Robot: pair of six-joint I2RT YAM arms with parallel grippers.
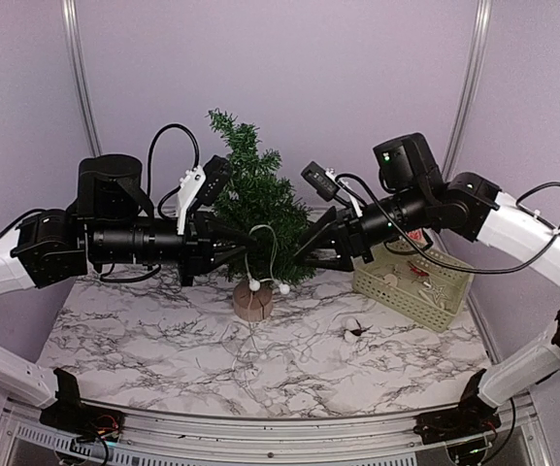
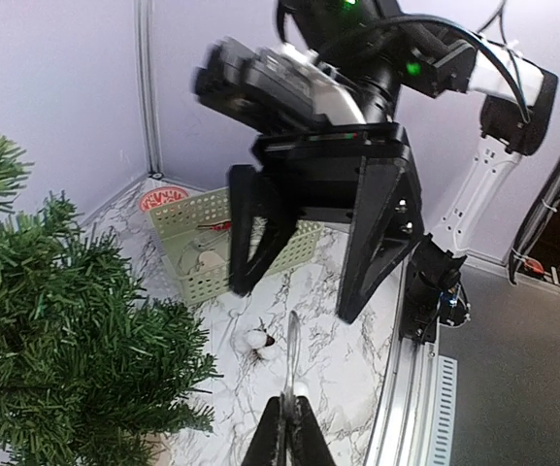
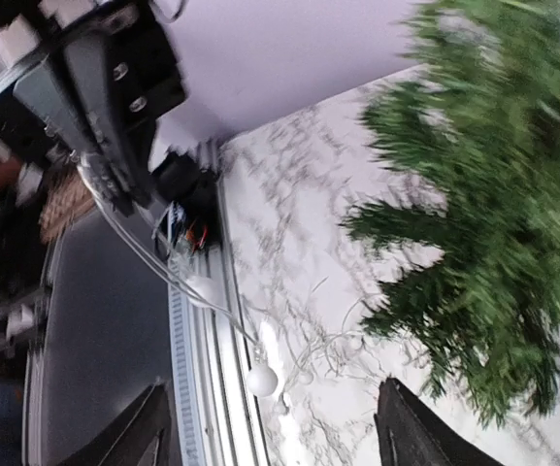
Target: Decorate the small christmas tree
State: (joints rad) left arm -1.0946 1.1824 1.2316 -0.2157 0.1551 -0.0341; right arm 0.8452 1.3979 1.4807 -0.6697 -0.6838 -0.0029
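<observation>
Here, small christmas tree [image 1: 253,199] upright, tip up, trunk vertical

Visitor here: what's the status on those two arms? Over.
Left hand shut on white cord with round white balls. Right hand open, empty. Small dark-green christmas tree upright, cord hanging by its lower branches. Pale-green plastic basket stands apart.
</observation>
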